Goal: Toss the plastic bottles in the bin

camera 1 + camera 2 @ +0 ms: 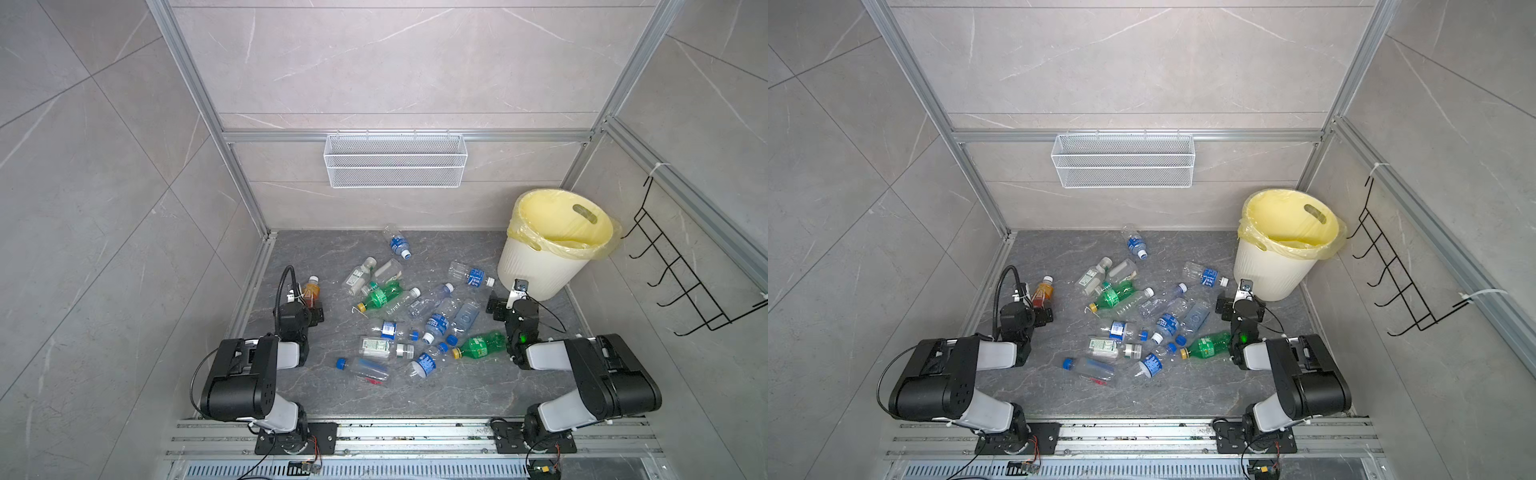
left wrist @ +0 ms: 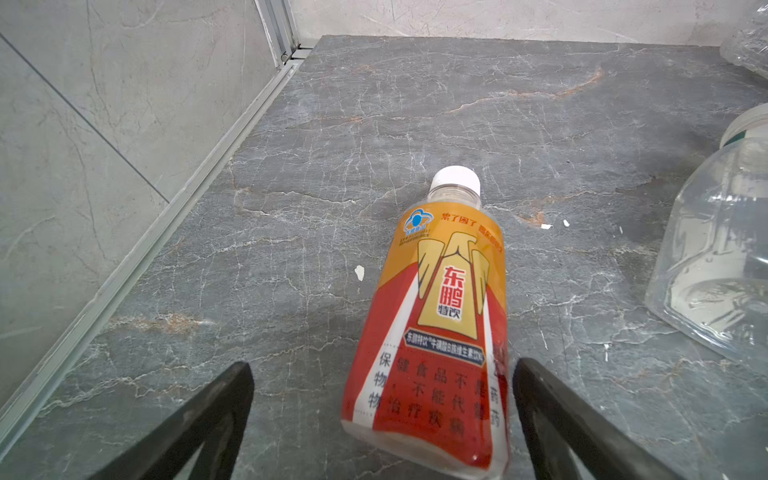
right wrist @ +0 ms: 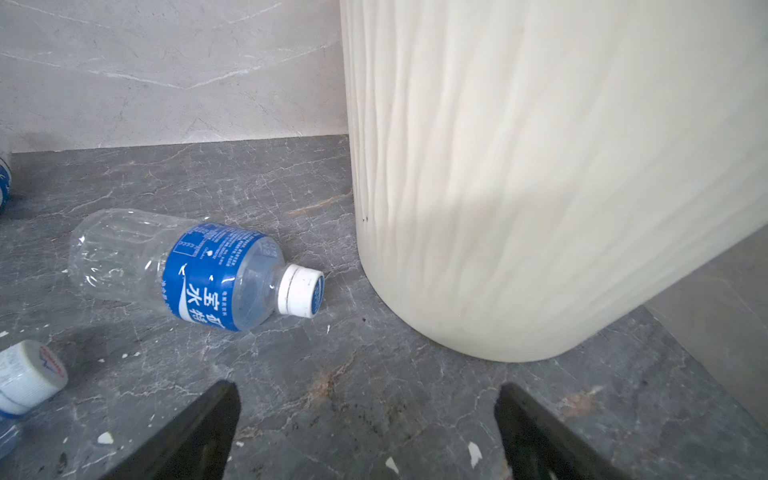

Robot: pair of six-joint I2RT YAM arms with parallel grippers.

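Both pairs of jaws gape wide, empty; the left flanks an orange-labelled plastic bottle point(image 2: 436, 324), half hidden from above. Clear plastic bottles point(image 1: 436, 321) overlap mid-worktop, uncountable. Cream ribbed yellow-lined bin point(image 1: 536, 270) stands far right on grey veined worktop point(image 1: 457, 395), tiled walls point(image 1: 374, 62) around.

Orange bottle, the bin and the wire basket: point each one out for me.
orange bottle point(image 2: 440, 316), left wrist view, on the middle of its label.
bin point(image 1: 540, 270), in a top view, on its ribbed outer wall.
wire basket point(image 1: 395, 160), in a top view, on its front mesh.
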